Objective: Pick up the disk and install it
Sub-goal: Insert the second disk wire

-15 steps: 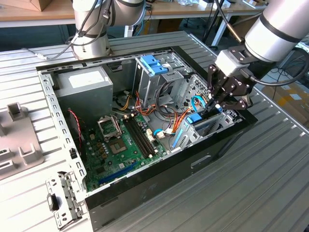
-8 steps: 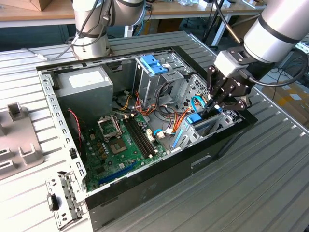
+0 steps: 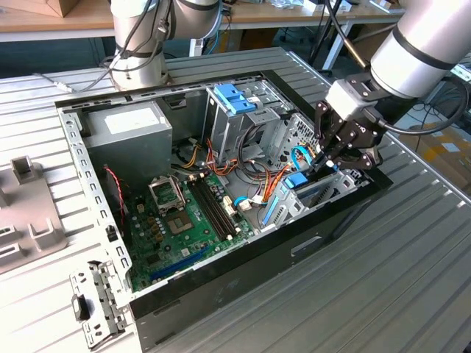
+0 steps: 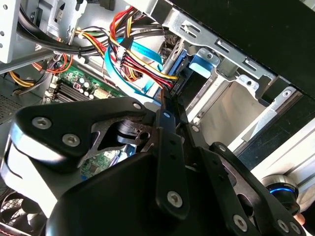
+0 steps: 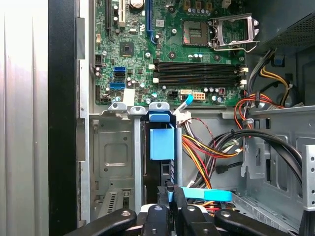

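Gripper (image 5: 170, 192) nearly closed, fingertips pinching the upper edge of the disk (image 5: 161, 145). Disk seated edge-on in the metal drive bay (image 5: 110, 157) beside the motherboard (image 5: 167, 44).

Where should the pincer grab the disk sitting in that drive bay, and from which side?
Judging by its pose, grip the disk's exposed upper edge, clear of the blue tab, coming from the case's open side. The disk stands on edge between metal bay walls, so its flat faces look blocked.
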Controlling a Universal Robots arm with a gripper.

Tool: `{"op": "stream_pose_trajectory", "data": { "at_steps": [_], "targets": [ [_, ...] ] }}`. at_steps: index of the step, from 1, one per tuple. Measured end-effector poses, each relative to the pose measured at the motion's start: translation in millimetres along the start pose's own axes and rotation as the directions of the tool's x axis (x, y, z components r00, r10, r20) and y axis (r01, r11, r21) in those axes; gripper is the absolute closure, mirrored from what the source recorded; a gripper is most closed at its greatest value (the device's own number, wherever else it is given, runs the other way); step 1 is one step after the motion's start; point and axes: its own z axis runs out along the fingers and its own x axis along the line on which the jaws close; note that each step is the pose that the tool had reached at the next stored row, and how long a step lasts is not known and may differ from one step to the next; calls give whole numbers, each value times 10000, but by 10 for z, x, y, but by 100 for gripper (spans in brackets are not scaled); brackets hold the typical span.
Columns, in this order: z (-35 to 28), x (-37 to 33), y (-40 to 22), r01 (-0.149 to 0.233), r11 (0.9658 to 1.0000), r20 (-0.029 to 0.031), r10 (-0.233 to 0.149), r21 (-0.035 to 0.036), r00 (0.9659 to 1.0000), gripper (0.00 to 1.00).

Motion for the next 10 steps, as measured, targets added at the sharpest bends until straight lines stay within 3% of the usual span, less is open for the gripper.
{"op": "stream_pose_trajectory", "data": {
  "at_steps": [9,10],
  "targets": [
    [28,3,-1,1,10000,17,-1,1,10000,83],
    [21,2,-1,0,10000,2,0,0,10000,64]
  ]
}}
